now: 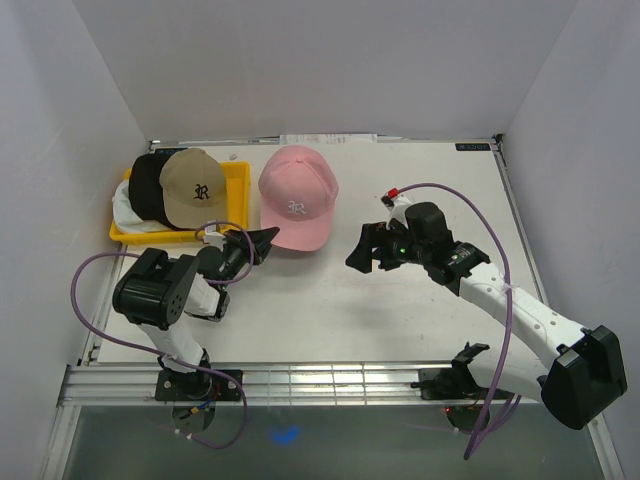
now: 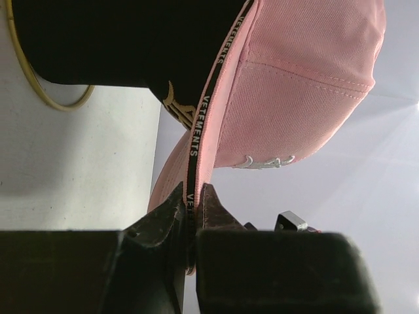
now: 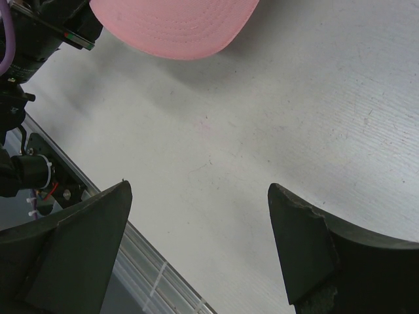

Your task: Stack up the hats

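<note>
pink cap (image 1: 298,200) sits brim toward the arms, long axis front-to-back; left gripper (image 1: 264,238) pinches its rim, right gripper (image 1: 368,258) spread wide near it

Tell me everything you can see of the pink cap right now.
The pink cap is soft fabric, with a domed crown, a small white embroidered logo in front and a curved, stitched brim pointing toward the arms. A black band printed VETEMENTS lines its inner edge. It sits right of the yellow tray. The left gripper is shut on its edge at that band; the right gripper is open, apart from it.
</note>
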